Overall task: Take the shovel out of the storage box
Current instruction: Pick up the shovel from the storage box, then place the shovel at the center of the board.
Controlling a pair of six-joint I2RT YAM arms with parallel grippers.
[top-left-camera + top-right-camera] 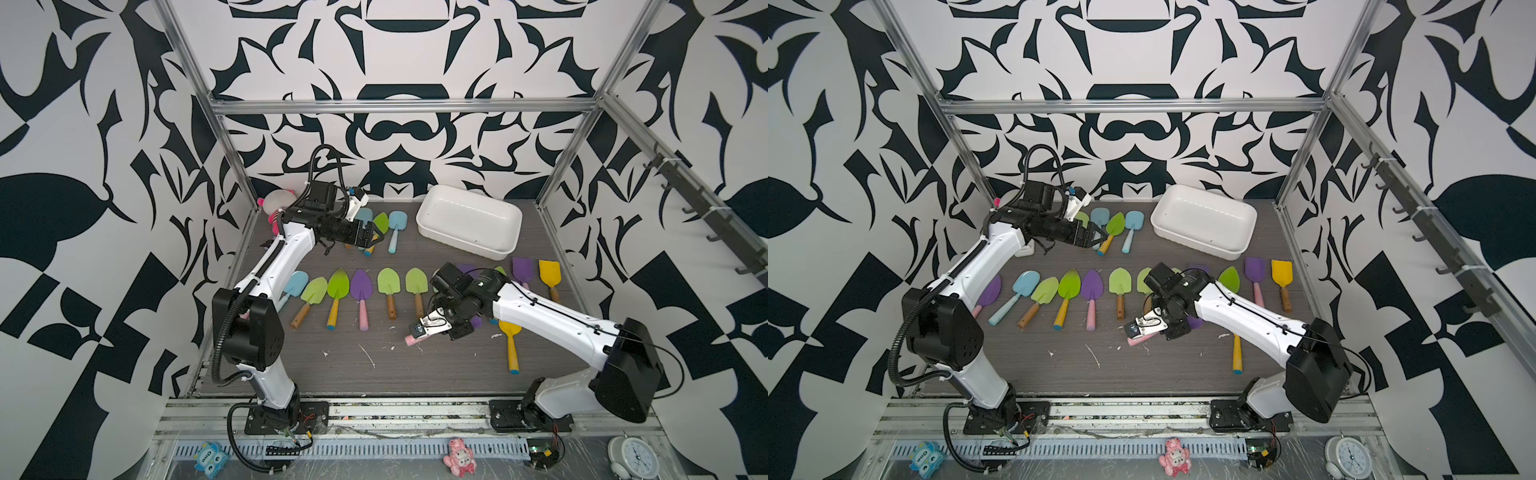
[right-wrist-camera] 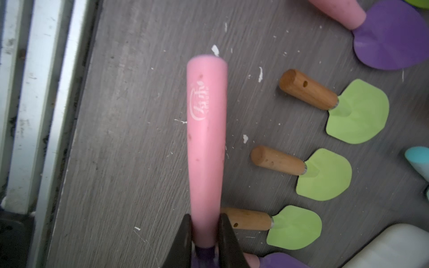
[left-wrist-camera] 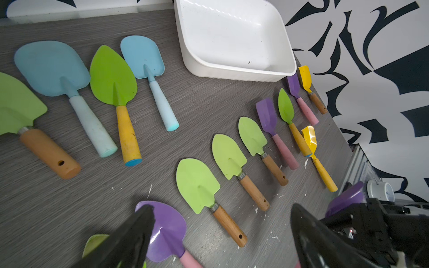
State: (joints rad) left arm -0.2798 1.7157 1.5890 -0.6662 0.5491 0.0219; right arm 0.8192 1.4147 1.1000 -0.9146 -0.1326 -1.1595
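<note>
Seen from the room: the right gripper (image 1: 422, 330) is clamped on the purple-bladed shovel with the pink plastic handle (image 2: 206, 130), gripping near the neck. It holds the shovel low over the grey wood-grain worktop (image 1: 395, 365), in front of a row of coloured shovels and well apart from the shallow white plastic storage box (image 1: 469, 216), which sits empty at the back. The left gripper (image 1: 1096, 237) hangs wide open over the rear shovels, holding nothing. The job now looks like a set-down. It would go best by lowering the shovel flat onto the bare patch, clear of the wooden handles of the green shovels (image 2: 278, 160) beside it, and letting go only once it rests. A white swirled logo is printed on the pink handle, but its characters are not legible.
</note>
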